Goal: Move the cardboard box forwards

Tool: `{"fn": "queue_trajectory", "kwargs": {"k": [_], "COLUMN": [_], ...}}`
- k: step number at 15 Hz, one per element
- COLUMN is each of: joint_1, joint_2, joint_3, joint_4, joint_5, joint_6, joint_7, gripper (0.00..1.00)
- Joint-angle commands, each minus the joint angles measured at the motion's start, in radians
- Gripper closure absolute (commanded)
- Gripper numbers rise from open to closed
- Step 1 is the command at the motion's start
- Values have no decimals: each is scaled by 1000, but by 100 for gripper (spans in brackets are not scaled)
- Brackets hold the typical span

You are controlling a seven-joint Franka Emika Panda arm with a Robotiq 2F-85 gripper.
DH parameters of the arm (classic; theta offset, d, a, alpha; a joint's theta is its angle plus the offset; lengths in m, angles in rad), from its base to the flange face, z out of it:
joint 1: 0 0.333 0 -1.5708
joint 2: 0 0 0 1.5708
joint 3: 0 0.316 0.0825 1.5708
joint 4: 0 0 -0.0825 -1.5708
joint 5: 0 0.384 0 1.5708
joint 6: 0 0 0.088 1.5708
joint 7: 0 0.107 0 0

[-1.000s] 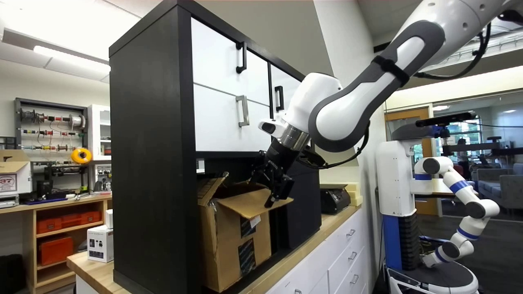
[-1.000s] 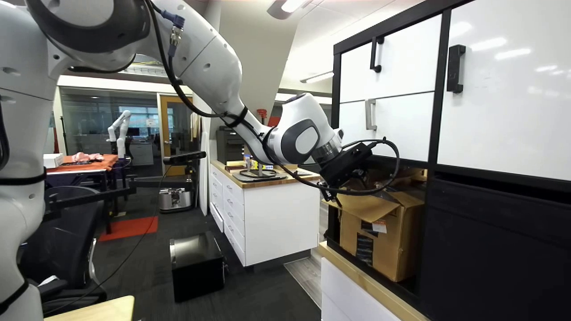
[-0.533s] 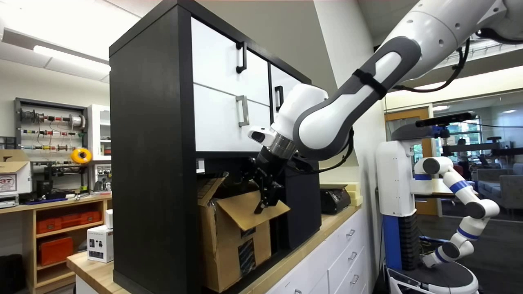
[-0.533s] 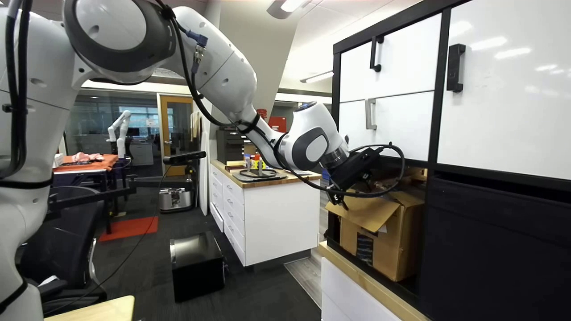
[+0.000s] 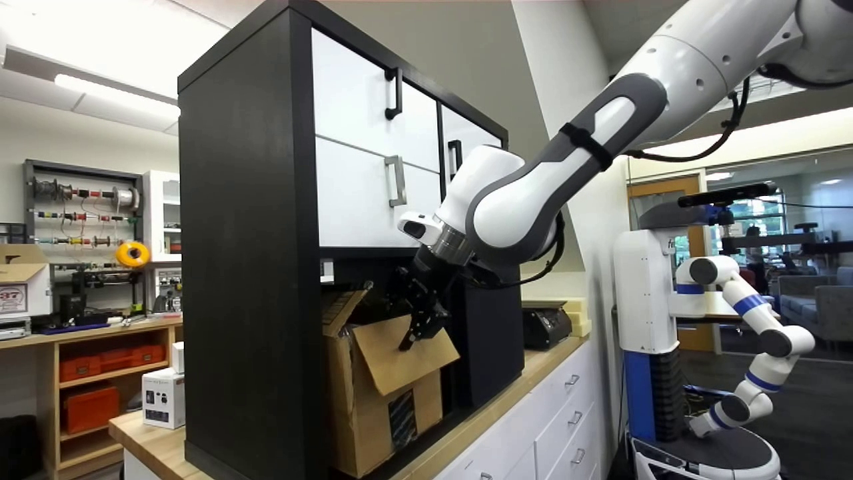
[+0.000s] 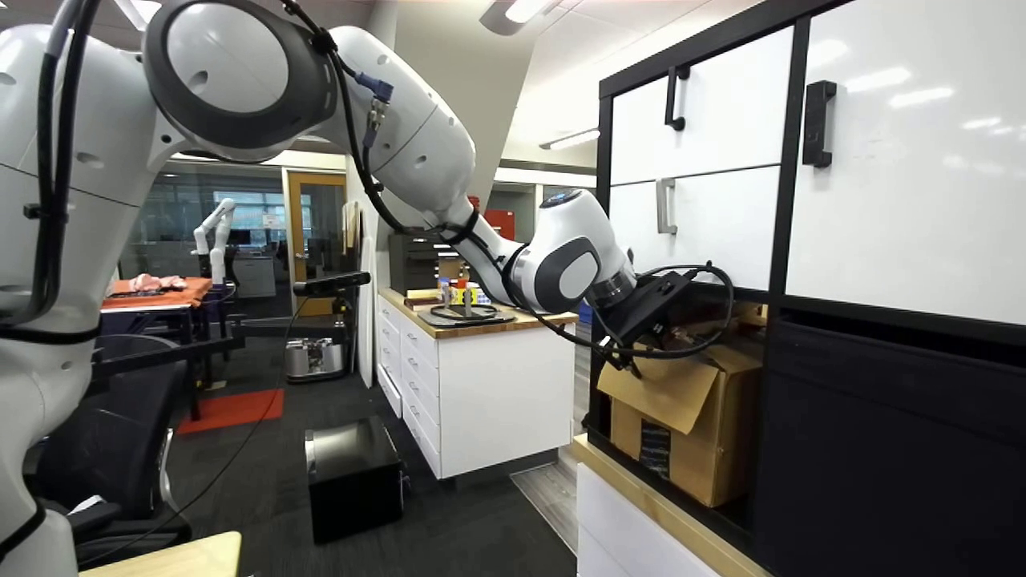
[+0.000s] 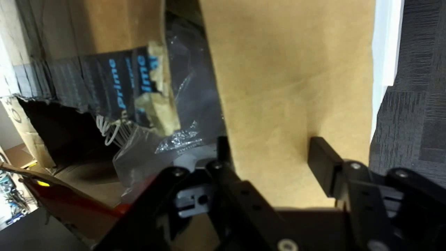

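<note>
Wrist view is showing the gripper (image 7: 271,151) standing with jaws parted at a flap (image 7: 296,69) of the cardboard box (image 5: 373,413), which is sitting below the gripper inside the cabinet (image 5: 240,233), so reach is appearing complete and the jaws are closing on the flap.

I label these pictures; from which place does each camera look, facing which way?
An exterior view: beside the cabinet, facing along its white doors; forearm at upper right.
An exterior view: near the robot arm, seen at image left, facing the cardboard box.
Wrist view: on the arm, looking past the open gripper onto the box's flap.
Both exterior views share cabinet, box, arm.
</note>
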Motion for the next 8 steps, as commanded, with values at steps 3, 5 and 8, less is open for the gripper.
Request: {"fn": "queue_trajectory", "kwargs": {"k": [3,5,8], "joint_1": [-49,-55,-63], "joint_2": [-1,-7,-21], "joint_3": [40,42,48], "joint_4": [13,4,-18], "joint_5": [24,24,25], "joint_6": [-1,6,15], "joint_7": [-59,-62,-66], "gripper": [84,96,94]}}
